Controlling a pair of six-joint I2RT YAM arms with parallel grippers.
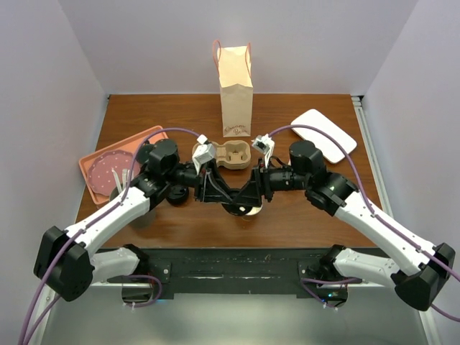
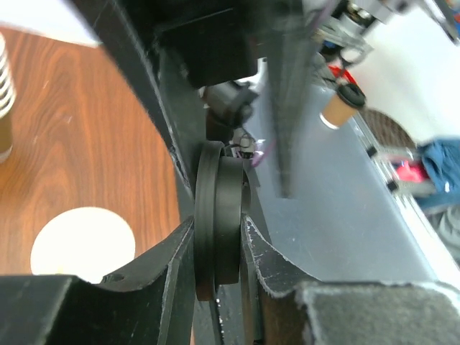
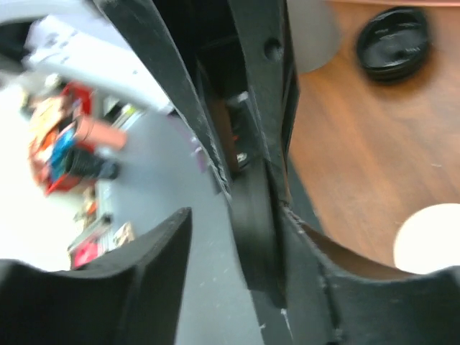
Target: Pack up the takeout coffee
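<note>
My left tool pinches the black lid on edge; my right tool straddles it loosely, not yet clamped. The cup, seemingly lidless, stands on the counter just nearside of the carrier. If I release early, the lid drops.

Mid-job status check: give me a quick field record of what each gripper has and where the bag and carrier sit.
left gripper: shut on a black lid, held edge-on
right gripper: open, the same lid beside one finger
below the grippers: cream disc on the table; cannot tell if it is a cup
cup carrier: just behind the grippers, visible wells empty
paper bag: upright behind the carrier
second black lid: loose on the table by the left arm
</note>
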